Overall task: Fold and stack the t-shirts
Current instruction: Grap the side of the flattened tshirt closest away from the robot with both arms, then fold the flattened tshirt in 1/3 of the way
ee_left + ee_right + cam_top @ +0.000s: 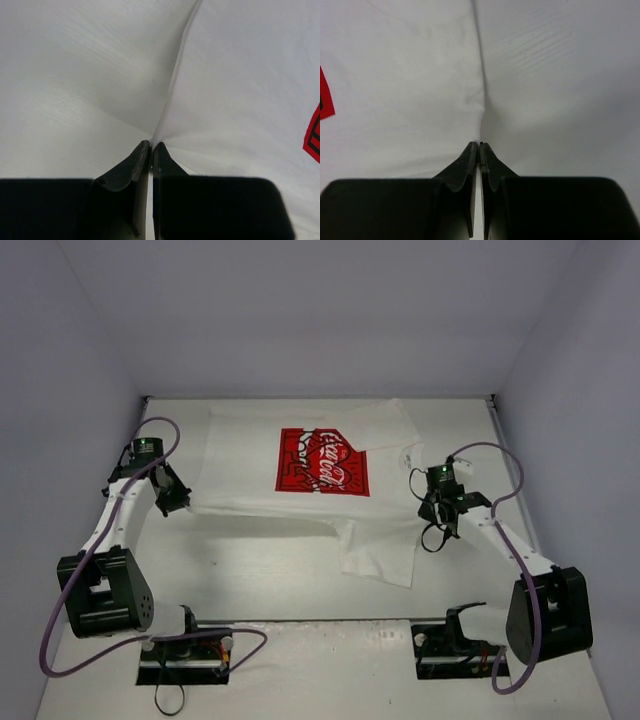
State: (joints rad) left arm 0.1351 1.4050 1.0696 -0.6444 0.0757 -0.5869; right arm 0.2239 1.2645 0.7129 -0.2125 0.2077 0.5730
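A white t-shirt (240, 475) with a red graphic (322, 461) lies spread across the far half of the table, print up. Its near edge is stretched in a line between my two grippers, and a sleeve (380, 555) lies toward the front. My left gripper (178, 502) is shut on the shirt's left edge; in the left wrist view (151, 145) the fabric (240, 100) fans out from the closed fingertips. My right gripper (428, 502) is shut on the shirt's right edge; in the right wrist view (479, 145) the fabric (420, 90) creases at the tips.
White walls close the table at the left, back and right. Two arm bases (105, 595) (548, 615) stand at the near edge. Purple cables (60, 640) loop beside each arm.
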